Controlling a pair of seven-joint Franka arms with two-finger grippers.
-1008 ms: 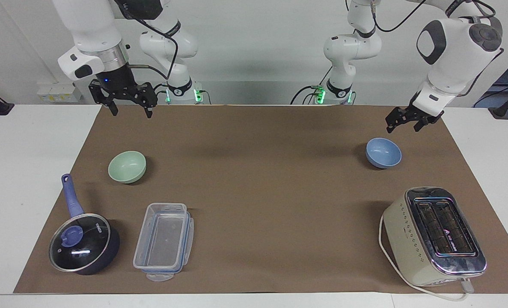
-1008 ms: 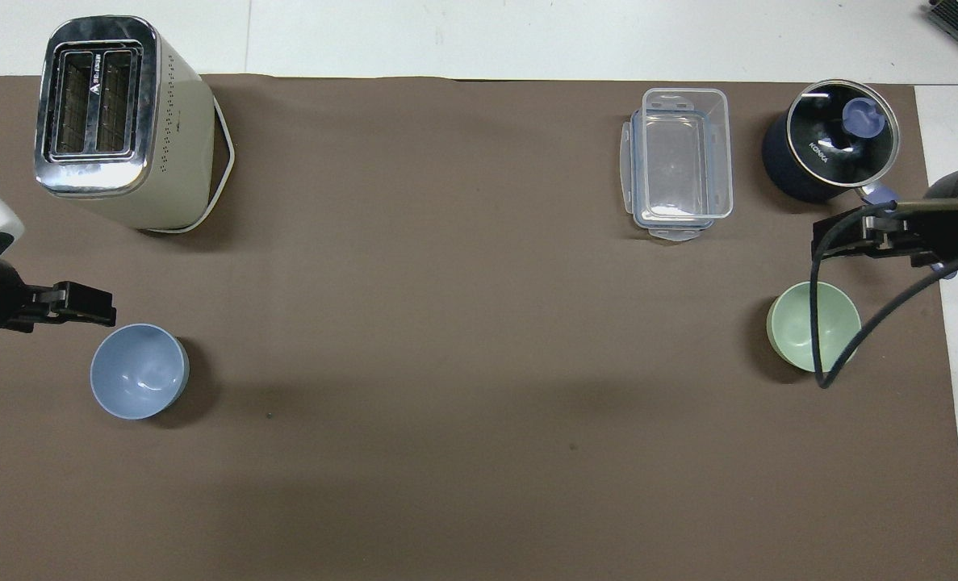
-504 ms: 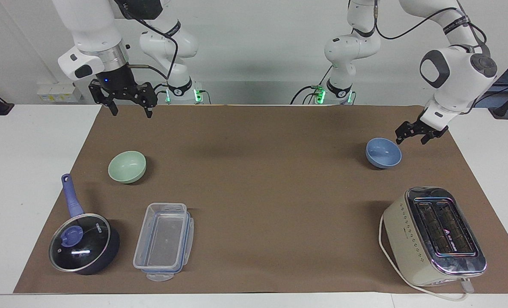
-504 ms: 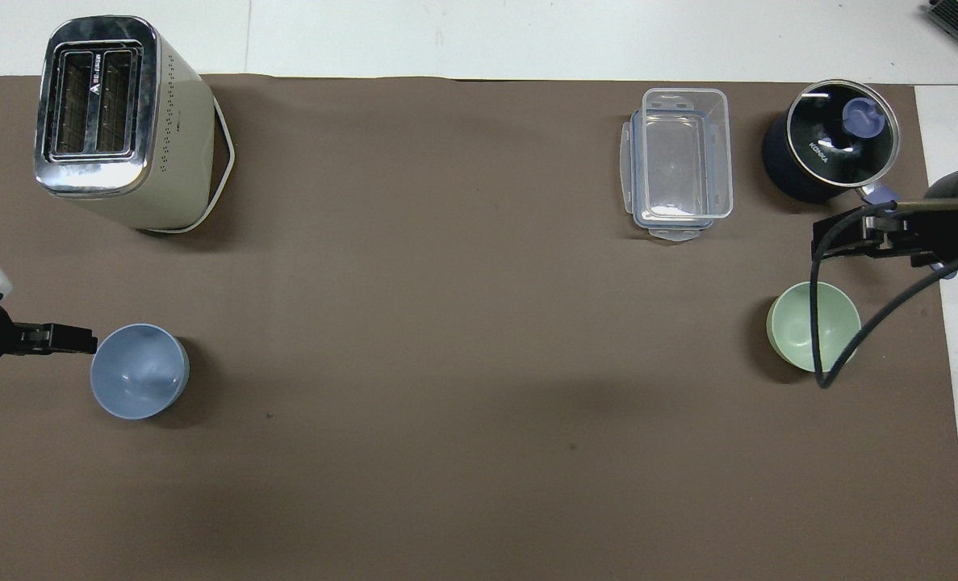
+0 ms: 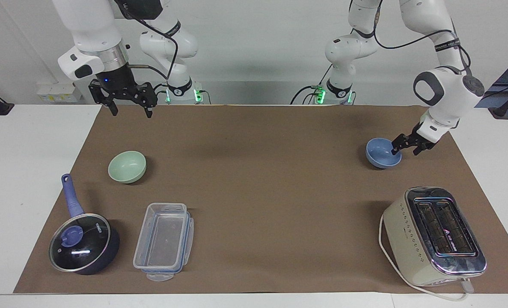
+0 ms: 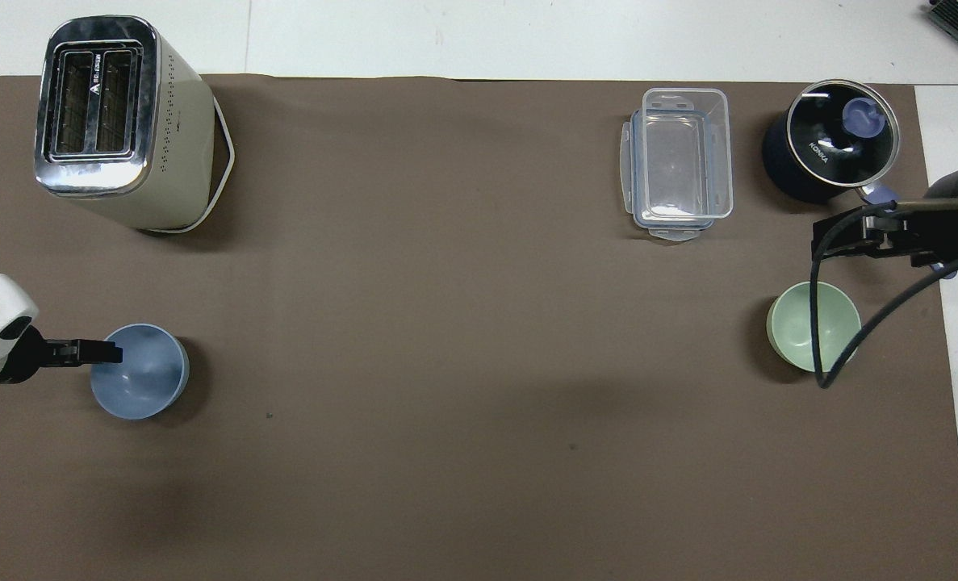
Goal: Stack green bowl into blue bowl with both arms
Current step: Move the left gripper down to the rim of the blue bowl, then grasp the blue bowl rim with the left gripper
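Note:
The periwinkle blue bowl (image 5: 380,155) (image 6: 144,375) sits upright on the brown mat toward the left arm's end of the table. My left gripper (image 5: 405,150) (image 6: 111,353) is down at its rim and open, one finger inside the bowl and the other outside. The pale green bowl (image 5: 127,167) (image 6: 813,325) rests upright toward the right arm's end. My right gripper (image 5: 130,112) (image 6: 826,240) hangs open and empty, raised over the mat farther from the robots than the green bowl. A cable of the right arm crosses the green bowl in the overhead view.
A cream toaster (image 5: 433,235) (image 6: 115,121) stands farther from the robots than the blue bowl. A dark pot with a glass lid (image 5: 82,244) (image 6: 830,149) and a clear plastic container (image 5: 164,241) (image 6: 679,161) lie farther out than the green bowl.
My left gripper has come down from above the mat to the blue bowl's rim, staying open. The right arm and both bowls have not moved.

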